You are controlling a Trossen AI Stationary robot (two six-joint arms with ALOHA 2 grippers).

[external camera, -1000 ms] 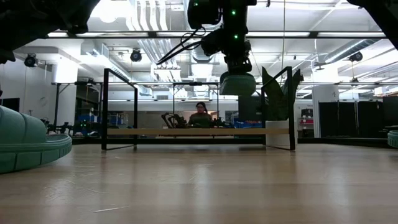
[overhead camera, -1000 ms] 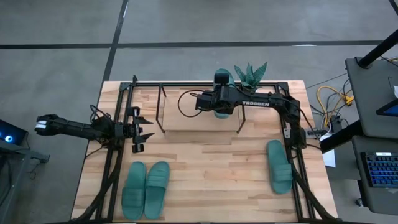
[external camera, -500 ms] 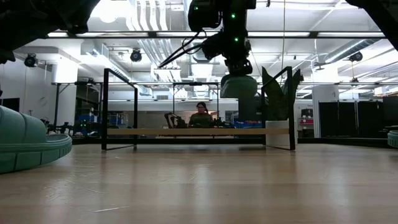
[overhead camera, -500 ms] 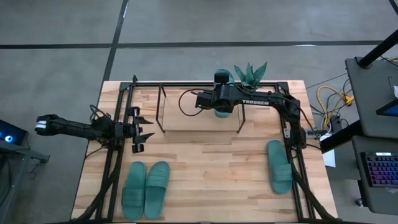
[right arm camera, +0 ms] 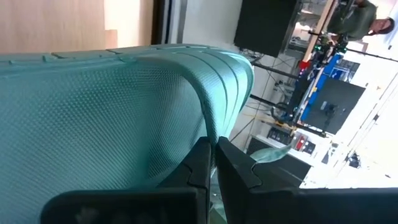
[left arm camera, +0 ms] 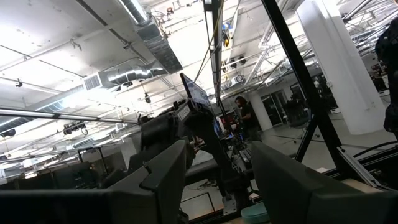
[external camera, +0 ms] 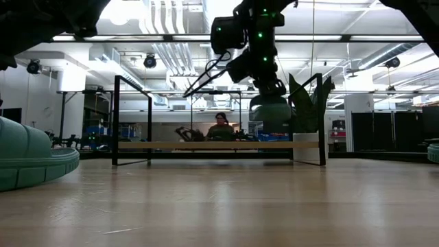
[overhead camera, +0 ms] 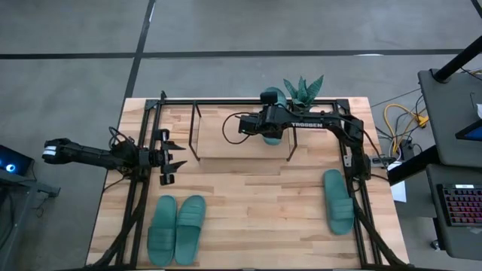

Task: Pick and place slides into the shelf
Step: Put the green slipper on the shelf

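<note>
Right gripper (overhead camera: 269,125): you see its fingers pinched on the strap of one teal slide (overhead camera: 273,105), the two dark tips pressed together over the ribbed rubber in the right wrist view (right arm camera: 211,163). Seen from above, the held slide sits over the right end of the shelf (overhead camera: 242,143), at about 1 o'clock from the table's (overhead camera: 256,199) centre, with its far end poking past the shelf's back rail toward the potted plant (overhead camera: 303,90). In the low view the same slide (external camera: 270,111) hangs under the gripper (external camera: 269,89), above the wood board of the shelf (external camera: 218,145) and between its black uprights; whether it touches the board cannot be told.

Left gripper (overhead camera: 167,157): you find it at roughly 9 o'clock, just off the shelf's left end, fingers partly open and holding nothing. The left wrist view shows its two dark fingers (left arm camera: 165,177) apart, with only the room beyond them.

Remaining slides: a pair (overhead camera: 176,228) lies side by side, touching, at about 7 o'clock near the table's front edge; a single slide (overhead camera: 338,200) lies at about 4 o'clock beside the right frame rail.

Background: a person (external camera: 221,127) is visible in the room behind the shelf
</note>
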